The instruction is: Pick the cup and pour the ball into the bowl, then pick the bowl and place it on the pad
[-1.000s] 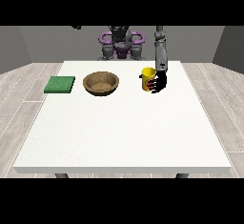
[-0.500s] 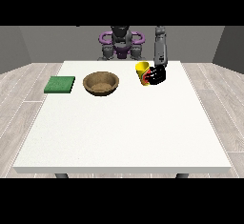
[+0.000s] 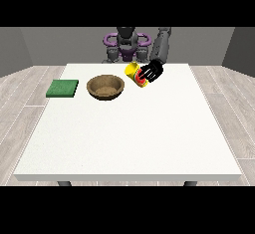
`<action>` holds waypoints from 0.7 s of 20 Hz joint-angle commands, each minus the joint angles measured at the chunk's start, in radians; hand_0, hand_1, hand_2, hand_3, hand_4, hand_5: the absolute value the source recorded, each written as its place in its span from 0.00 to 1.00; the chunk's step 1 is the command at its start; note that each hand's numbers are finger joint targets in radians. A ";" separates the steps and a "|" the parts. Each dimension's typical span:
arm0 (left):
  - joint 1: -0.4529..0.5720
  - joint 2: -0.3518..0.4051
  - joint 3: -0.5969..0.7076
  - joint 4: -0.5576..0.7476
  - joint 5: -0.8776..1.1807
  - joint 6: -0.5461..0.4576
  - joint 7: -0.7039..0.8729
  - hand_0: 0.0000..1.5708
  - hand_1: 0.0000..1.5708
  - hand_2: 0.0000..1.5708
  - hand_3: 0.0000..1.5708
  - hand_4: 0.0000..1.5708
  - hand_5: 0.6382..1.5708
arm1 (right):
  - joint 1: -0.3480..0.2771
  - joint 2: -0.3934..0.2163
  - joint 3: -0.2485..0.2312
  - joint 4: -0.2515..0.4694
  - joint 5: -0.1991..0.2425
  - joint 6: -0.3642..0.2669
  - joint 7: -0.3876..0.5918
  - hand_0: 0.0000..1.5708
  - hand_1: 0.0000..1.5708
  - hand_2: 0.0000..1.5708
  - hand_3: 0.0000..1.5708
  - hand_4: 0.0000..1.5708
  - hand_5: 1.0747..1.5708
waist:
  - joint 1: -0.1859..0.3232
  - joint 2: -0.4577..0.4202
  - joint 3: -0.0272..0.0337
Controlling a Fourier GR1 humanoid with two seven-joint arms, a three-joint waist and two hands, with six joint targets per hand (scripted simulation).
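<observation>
Yellow cup with red band in my hand at view's right, fingers curled round it, cup tilted toward wooden bowl, held above white surface. Ball not visible. Green pad left of bowl, apart from it.
</observation>
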 commanded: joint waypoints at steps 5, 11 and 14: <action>-0.166 -0.039 -0.143 0.099 -0.260 0.203 0.321 0.89 0.89 1.00 1.00 0.59 0.99 | -0.047 -0.011 -0.008 0.073 -0.001 0.027 -0.030 0.00 0.00 0.00 0.00 0.20 0.98 | -0.021 0.019 -0.0010; -0.259 -0.008 -0.204 0.162 -0.411 0.282 0.444 0.87 0.87 1.00 1.00 0.54 0.99 | -0.075 0.045 0.059 0.058 0.071 -0.028 -0.047 0.00 0.00 0.00 0.00 0.21 0.98 | -0.009 0.052 -0.0015; -0.325 0.004 -0.294 0.233 -0.564 0.316 0.590 0.87 0.87 1.00 1.00 0.53 0.98 | -0.047 0.040 0.048 0.130 0.054 0.013 -0.066 0.00 0.00 0.00 0.00 0.22 0.98 | -0.032 -0.002 0.0011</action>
